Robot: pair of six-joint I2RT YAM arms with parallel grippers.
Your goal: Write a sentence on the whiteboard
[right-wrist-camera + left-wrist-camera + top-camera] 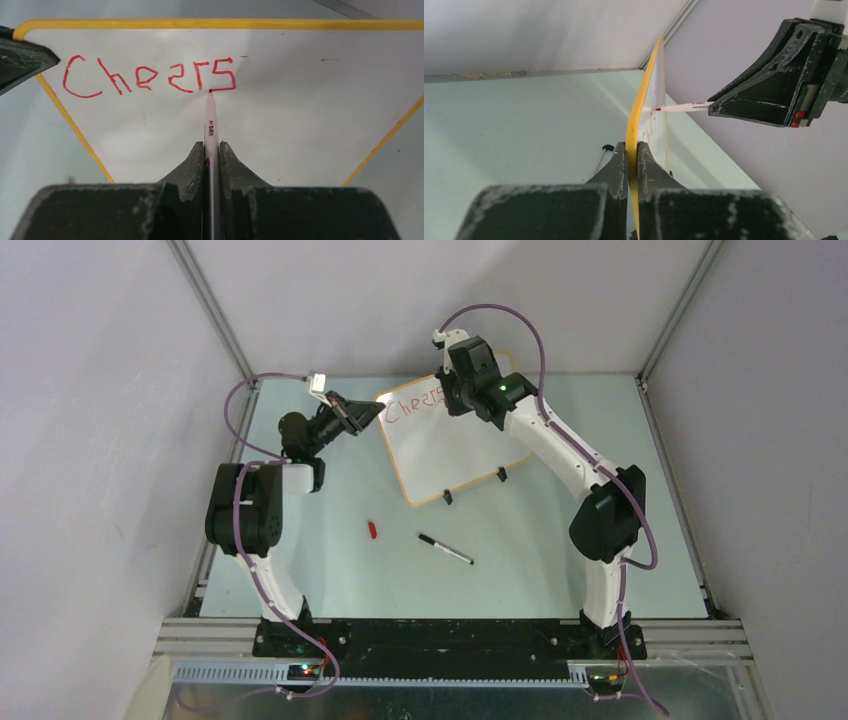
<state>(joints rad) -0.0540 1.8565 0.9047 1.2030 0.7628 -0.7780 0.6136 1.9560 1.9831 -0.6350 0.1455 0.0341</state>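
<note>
We see the whiteboard (455,450) in the upper middle of the top view, turned at an angle, with its two black clip feet (447,497) along its lower edge. The sentence (148,80) amounts to one red word, "Cheers", in a single row near the board's yellow-orange rim, at the upper left of the right wrist view. The rest of the white face is bare apart from a few faint specks.

A white pen (210,125) with a red tip points up at the foot of the final "s". The tip appears to touch the board there, though we cannot be sure of contact from this angle. The right end effector (210,146) is pinched tight on the pen's barrel, fingers pressed against it from both sides at the bottom centre of that view.

The left end effector (633,148) clamps the board's rim edge-on, one finger on each face, at the bottom centre of the left wrist view. In the top view this grip sits at the board's upper left corner.

On the pale green counter (580,540), below the board in the top view, lies a second pen (445,548) with a black cap. A small red object (372,530) lies to its left, apart from it.
</note>
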